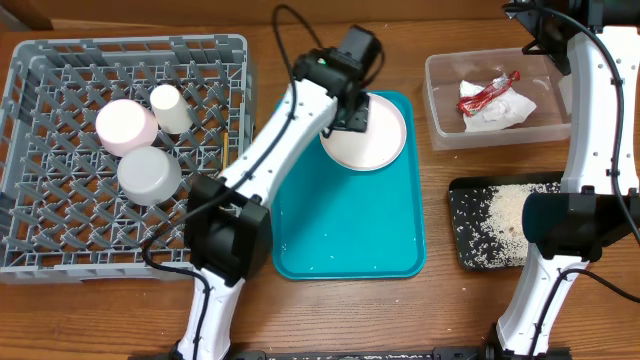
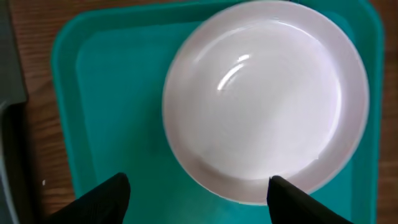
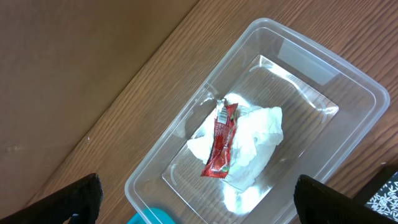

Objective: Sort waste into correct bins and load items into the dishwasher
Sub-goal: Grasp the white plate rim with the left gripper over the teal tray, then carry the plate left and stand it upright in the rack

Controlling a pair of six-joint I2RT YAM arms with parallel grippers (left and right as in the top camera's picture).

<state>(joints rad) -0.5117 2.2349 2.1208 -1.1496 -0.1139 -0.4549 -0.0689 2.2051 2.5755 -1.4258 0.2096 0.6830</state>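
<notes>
The round pale plate (image 1: 368,140) (image 2: 267,99) lies empty on the far part of the teal tray (image 1: 345,235). My left gripper (image 2: 198,199) is open just above the plate's left rim, holding nothing. The clear tub (image 1: 445,130) (image 3: 155,180) holds the crumpled white napkin (image 1: 505,108) (image 3: 255,134) with the red wrapper (image 1: 485,92) (image 3: 222,140) on top. My right gripper (image 3: 198,202) is open high above the tub. The black tray (image 1: 460,245) holds rice crumbs (image 1: 505,215). The grey dish rack (image 1: 40,250) holds a pale bowl (image 1: 125,126), a grey bowl (image 1: 150,175) and a white cup (image 1: 170,108).
The teal tray (image 2: 106,93) sits between the rack and the two bins. Both arm bases stand at the table's front edge. A thin stick-like thing lies in the rack's right side; I cannot tell what it is.
</notes>
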